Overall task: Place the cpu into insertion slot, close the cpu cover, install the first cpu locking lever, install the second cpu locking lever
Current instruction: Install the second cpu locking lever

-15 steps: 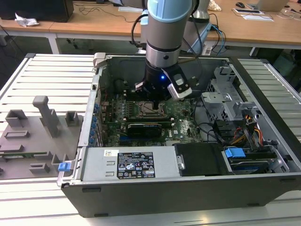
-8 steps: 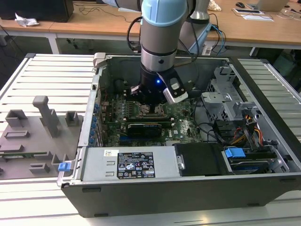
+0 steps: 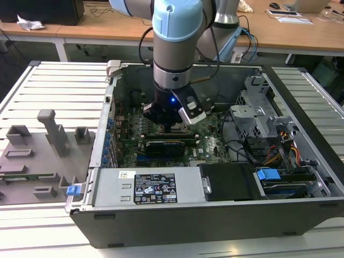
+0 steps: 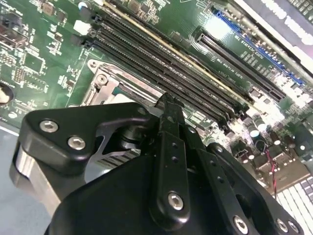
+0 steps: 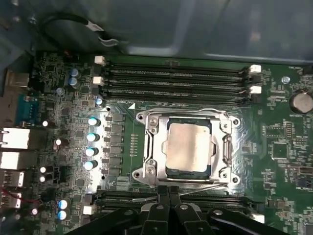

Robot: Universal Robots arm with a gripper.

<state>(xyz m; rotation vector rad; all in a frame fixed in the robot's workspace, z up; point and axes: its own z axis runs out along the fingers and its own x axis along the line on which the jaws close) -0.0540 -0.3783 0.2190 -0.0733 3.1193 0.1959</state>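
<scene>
While the cpu sits under its closed cpu cover, the hand looks pinched shut, fingertips partly hidden

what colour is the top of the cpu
Pale silver-grey metal; the cpu shows best in the first wrist view, seated under the cover.

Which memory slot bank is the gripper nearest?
The memory slot bank right at the gripper, across the cpu from the other bank, which runs along the grey case wall.

cpu: silver-grey | cpu cover: silvery | motherboard: green
</scene>
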